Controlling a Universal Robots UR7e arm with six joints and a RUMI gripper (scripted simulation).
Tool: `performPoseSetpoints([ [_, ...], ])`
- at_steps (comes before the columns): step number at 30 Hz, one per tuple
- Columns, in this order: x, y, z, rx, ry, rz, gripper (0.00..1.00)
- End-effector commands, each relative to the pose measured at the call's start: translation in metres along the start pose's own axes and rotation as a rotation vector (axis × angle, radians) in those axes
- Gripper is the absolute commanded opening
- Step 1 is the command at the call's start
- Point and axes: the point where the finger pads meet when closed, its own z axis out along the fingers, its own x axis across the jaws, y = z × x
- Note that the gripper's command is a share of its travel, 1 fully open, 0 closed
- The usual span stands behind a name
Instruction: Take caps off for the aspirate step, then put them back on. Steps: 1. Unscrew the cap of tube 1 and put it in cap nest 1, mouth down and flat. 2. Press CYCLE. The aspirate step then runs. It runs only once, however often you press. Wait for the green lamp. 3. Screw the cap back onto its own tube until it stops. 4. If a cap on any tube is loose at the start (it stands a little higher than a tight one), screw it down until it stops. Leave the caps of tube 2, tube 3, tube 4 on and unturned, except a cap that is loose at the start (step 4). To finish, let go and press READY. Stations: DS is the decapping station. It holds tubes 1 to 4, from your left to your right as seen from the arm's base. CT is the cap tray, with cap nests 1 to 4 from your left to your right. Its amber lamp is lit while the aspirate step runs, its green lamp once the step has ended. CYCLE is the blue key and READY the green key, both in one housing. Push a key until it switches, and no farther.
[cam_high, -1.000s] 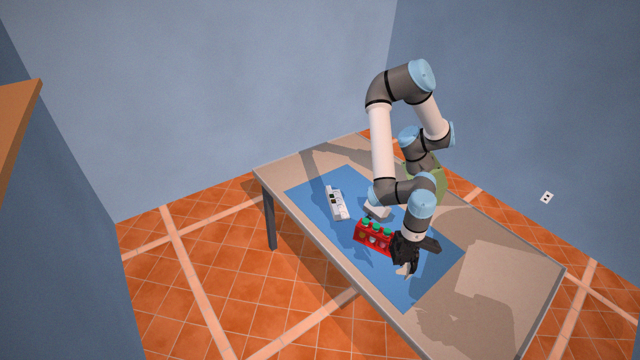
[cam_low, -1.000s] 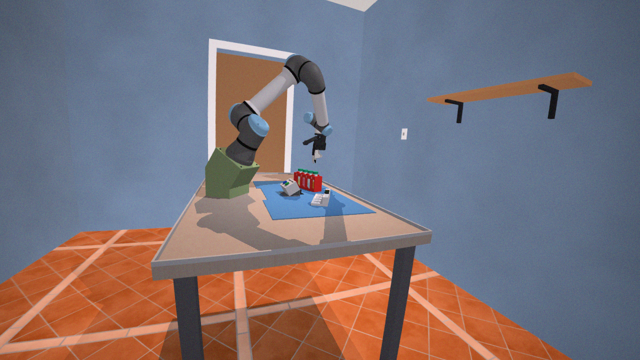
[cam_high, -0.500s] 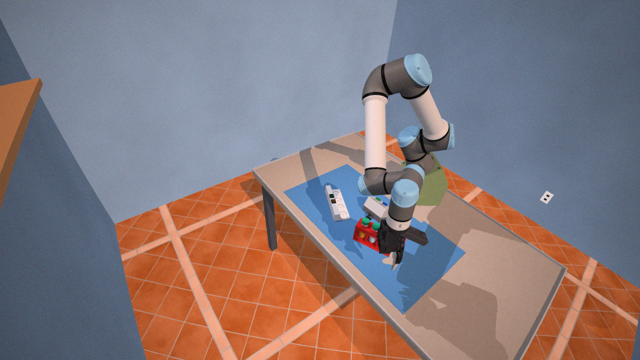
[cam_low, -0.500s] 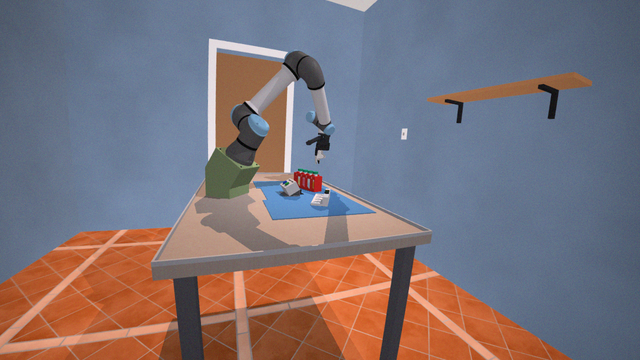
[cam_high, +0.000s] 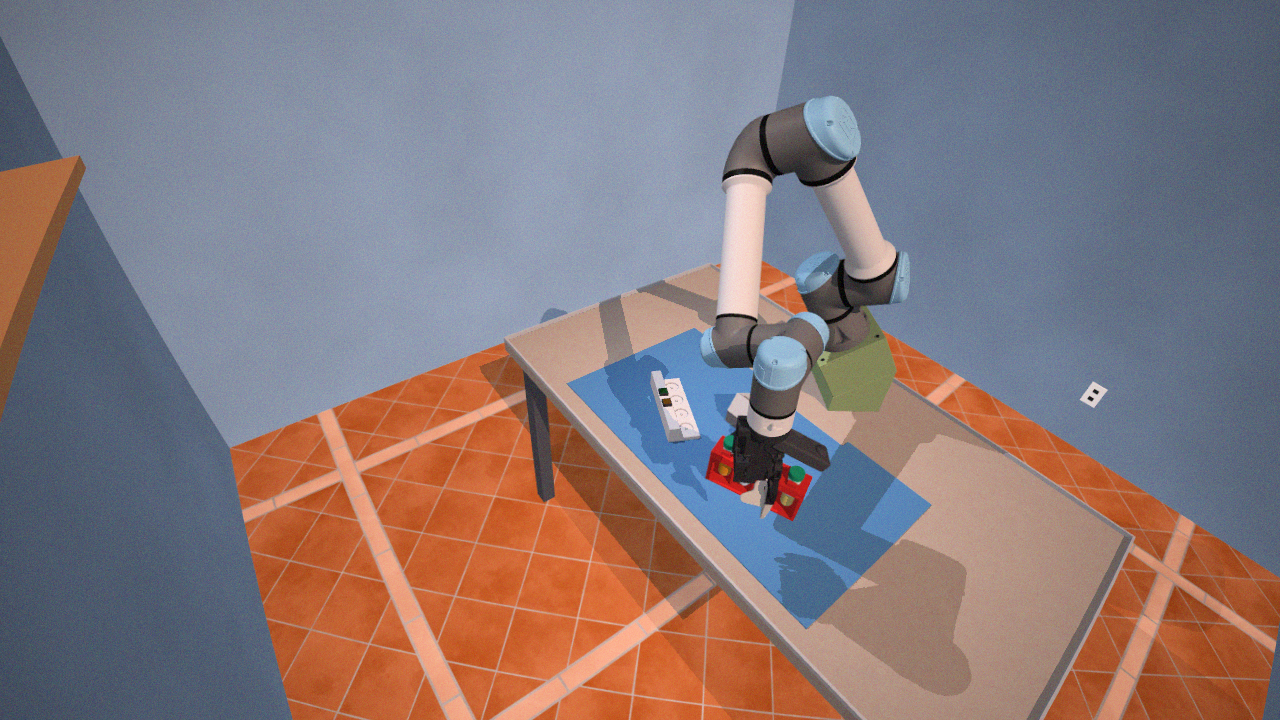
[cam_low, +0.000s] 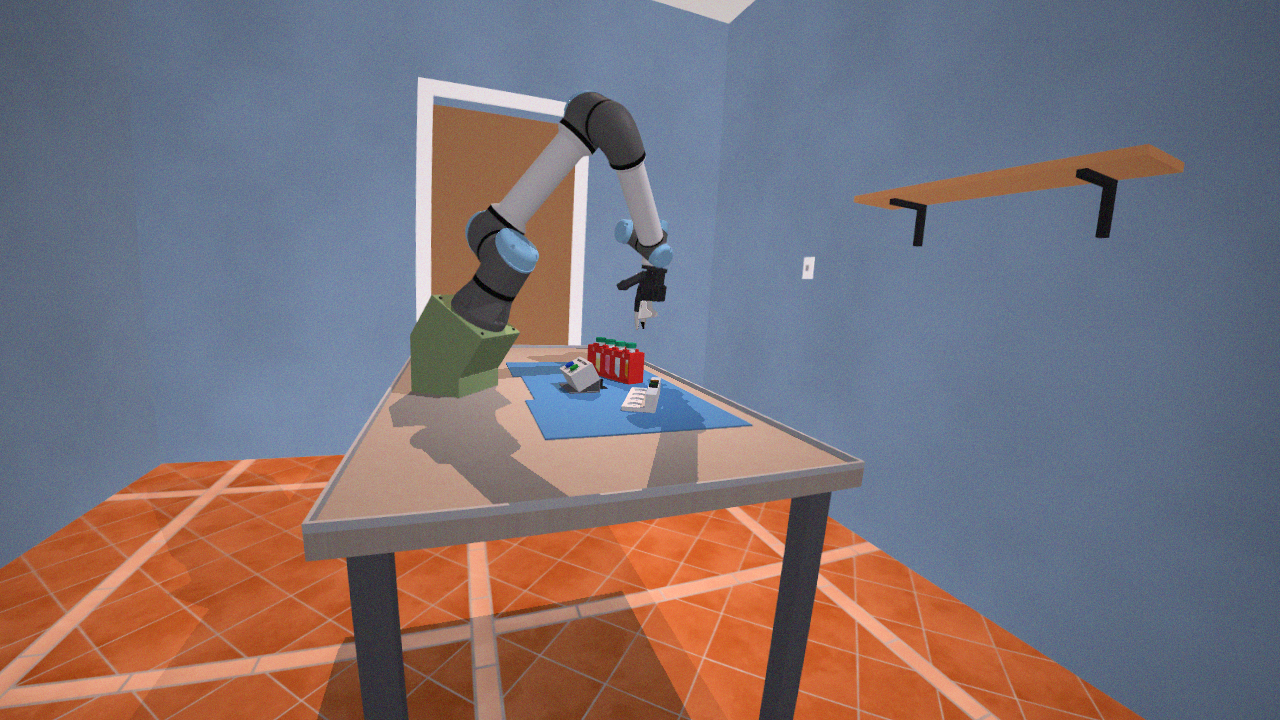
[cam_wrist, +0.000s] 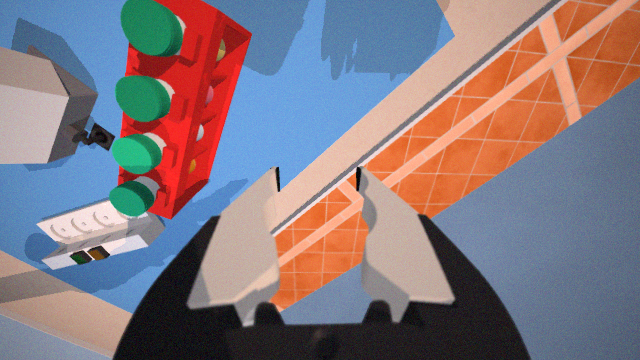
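- Where the blue rectangular mat (cam_high: 644, 420) ends, we see a strip of bare tan table top (cam_high: 1002, 537) running to a raised grey edge, then a drop to the orange tiled floor (cam_high: 402, 573).
- We find the red block-shaped decapping station (cam_wrist: 172, 107) standing near that floor-side mat edge, its four tubes carrying round green caps (cam_wrist: 144, 98) in one row.
- We note the white cap tray (cam_wrist: 95, 230) lying past one end of the row, its round nests showing nothing in them and both its lamps dark.
- We see the grey slanted key housing (cam_low: 580, 373) sitting just beside the station on the arm-base side, apart from it.
- We read open air above the row: in the exterior view the gripper (cam_low: 643, 317) hangs well above the caps, touching none.
- We see the white-and-grey arm (cam_high: 742, 250) rising from its green wedge-shaped base (cam_high: 854, 371), folding at a high elbow and dropping, wrist pointing down over the station.
- We see its pale grey fingers standing partly apart with only table edge and floor visible between them; they hold nothing.
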Motion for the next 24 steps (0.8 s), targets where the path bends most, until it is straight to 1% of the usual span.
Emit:
performPoseSetpoints([
  [1,-0.017,0.013,-0.003,0.000,0.003,0.010,0.35],
  [2,-0.017,0.013,-0.003,0.000,0.003,0.010,0.35],
  [4,-0.025,0.019,-0.004,0.000,0.004,0.069,0.35],
  [6,-0.034,0.024,-0.004,0.000,0.004,0.069,0.35],
  [8,-0.034,0.024,-0.004,0.000,0.004,0.069,0.35],
  [12,-0.051,0.034,-0.006,-0.001,0.004,0.069,0.35],
  [14,-0.051,0.035,-0.006,-0.001,0.004,0.069,0.35],
  [16,-0.060,0.039,-0.007,-0.004,0.006,0.128,0.35],
  [22,-0.086,0.051,-0.009,-0.004,0.006,0.128,0.35],
  [24,-0.086,0.051,-0.009,-0.004,0.006,0.128,0.35],
])
